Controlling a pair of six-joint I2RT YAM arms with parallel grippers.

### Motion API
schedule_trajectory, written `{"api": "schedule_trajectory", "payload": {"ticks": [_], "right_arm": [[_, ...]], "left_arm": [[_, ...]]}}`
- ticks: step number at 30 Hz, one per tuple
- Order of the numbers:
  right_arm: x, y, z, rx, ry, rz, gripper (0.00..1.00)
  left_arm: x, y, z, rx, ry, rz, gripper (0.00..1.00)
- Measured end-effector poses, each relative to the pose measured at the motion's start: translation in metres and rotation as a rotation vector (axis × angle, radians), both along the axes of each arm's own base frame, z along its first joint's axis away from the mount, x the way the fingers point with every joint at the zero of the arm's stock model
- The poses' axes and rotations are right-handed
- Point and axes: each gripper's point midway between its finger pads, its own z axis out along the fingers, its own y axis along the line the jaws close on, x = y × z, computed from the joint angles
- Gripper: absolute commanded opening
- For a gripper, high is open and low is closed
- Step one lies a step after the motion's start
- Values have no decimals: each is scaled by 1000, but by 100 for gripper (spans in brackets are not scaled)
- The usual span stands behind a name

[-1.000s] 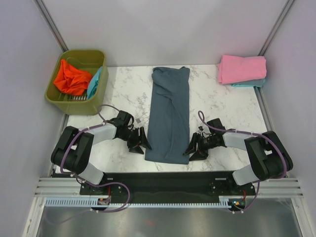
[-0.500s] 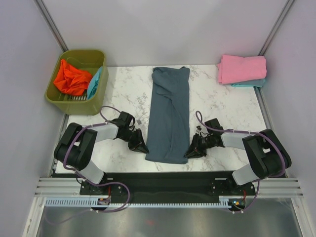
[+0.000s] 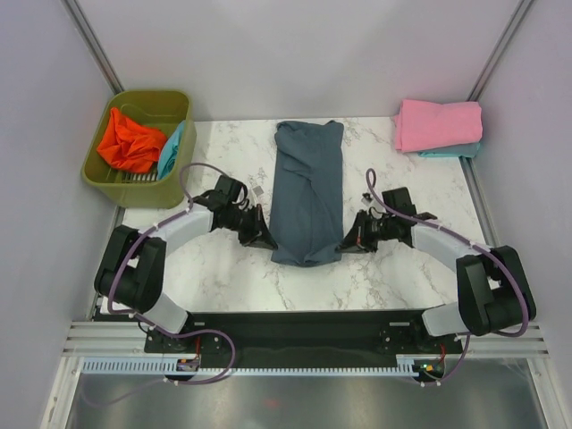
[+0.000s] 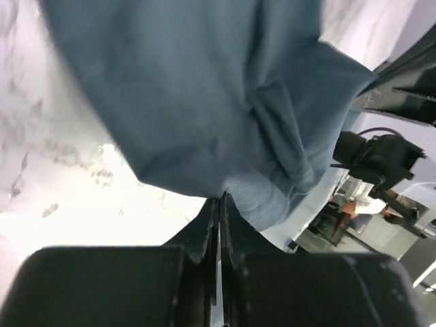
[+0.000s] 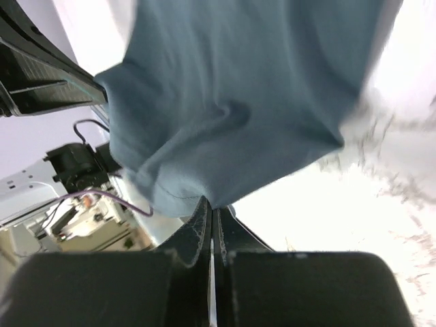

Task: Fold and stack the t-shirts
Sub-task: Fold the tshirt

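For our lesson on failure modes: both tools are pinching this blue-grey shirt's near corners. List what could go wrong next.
1. The left tool and right tool each pinch only the edge of the slate-blue t-shirt; a corner could slip out.
2. The cloth sags between them, so the fold may land creased or skewed.

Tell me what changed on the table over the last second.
The left gripper and right gripper shut on the near hem corners of the long slate blue-grey cloth t-shirt and carried that edge away from the arm bases, starting a fold. The olive-green plastic bin and the folded pink t-shirt stayed put.
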Motion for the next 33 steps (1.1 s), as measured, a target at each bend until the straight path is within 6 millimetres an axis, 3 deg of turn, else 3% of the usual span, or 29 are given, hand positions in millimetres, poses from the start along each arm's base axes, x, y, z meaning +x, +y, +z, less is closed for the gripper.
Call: {"api": "schedule_trajectory", "payload": {"ticks": [6,11,18,27,29,30,31,32,33], "right_arm": [[51,-13,39,6,-142,-34,0],[101,-20,60,6,-209,-70,0],[179,-19,64,3,-293,-92,0],[243,-16,29,-17,-313,-92,0],[252,-16,21,-24,-314,-95,5],[256,-17,16,-29,-312,-97,13],[259,-17,12,-36,-312,-99,20],[263,-19,9,-44,-315,-104,37],[267,-20,8,-49,-320,-109,41]], "left_arm": [[45,-12,54,-48,-178,-30,2],[89,-12,75,-57,-252,-7,2],[154,-7,67,-38,-275,42,2],[241,-8,38,0,-337,73,3],[256,-10,31,4,-358,70,14],[262,-11,28,7,-368,66,29],[267,-11,24,16,-381,64,37],[271,-10,22,29,-392,66,57],[274,-8,20,46,-405,65,64]]}}
